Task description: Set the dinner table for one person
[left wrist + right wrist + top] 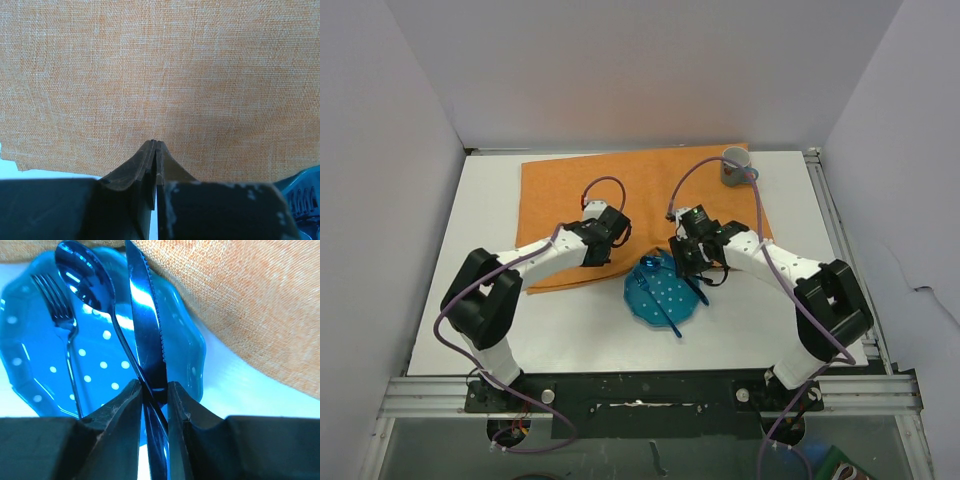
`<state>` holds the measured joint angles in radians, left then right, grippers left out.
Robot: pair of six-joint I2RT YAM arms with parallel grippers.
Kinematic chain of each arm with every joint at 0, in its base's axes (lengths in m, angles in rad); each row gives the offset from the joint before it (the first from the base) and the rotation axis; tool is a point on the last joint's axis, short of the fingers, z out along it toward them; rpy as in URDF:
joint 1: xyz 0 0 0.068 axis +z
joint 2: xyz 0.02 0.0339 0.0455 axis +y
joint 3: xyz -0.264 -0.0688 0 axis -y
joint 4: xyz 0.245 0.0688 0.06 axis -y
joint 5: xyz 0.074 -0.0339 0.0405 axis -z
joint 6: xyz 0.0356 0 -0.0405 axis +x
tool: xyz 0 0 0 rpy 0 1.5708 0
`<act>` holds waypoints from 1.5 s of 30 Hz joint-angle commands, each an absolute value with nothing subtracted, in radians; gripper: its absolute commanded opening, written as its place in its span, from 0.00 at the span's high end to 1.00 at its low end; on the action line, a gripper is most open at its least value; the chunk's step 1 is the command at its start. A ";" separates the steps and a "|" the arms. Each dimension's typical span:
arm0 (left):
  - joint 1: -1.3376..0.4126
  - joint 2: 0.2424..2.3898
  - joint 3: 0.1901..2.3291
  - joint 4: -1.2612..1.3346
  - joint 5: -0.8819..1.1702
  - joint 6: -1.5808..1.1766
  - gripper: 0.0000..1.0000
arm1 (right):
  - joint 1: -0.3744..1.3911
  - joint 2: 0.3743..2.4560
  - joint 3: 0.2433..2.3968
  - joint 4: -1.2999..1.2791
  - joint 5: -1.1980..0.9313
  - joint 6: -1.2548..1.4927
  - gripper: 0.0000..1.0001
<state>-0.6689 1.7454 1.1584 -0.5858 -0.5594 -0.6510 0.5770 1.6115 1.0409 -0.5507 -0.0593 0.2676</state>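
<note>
Your right gripper (152, 390) pinches knife (145, 315) and spoon (80, 265) by handles; stiff, slick, likely to twist; left gripper (156, 142) closed, empty, above cloth (160, 65).

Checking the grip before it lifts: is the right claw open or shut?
Shut on the knife: the right claw pinches it above the blue plate. The spoon handle runs through too; whether gripped, cannot tell.

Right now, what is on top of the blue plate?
A blue fork lies on the plate. A spoon and a knife are above it, both held in the right gripper. The ends of their handles stick out past the gripper.
</note>
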 commanded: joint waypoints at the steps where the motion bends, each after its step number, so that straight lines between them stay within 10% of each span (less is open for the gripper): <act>1: -0.677 1.736 1.210 -0.580 -0.565 -0.667 0.98 | 0.554 1.537 1.161 -0.537 -0.033 0.255 1.00; 45: -0.681 1.829 1.196 -0.530 -0.528 -0.640 0.98 | 0.298 1.729 1.360 -0.464 -0.143 0.234 1.00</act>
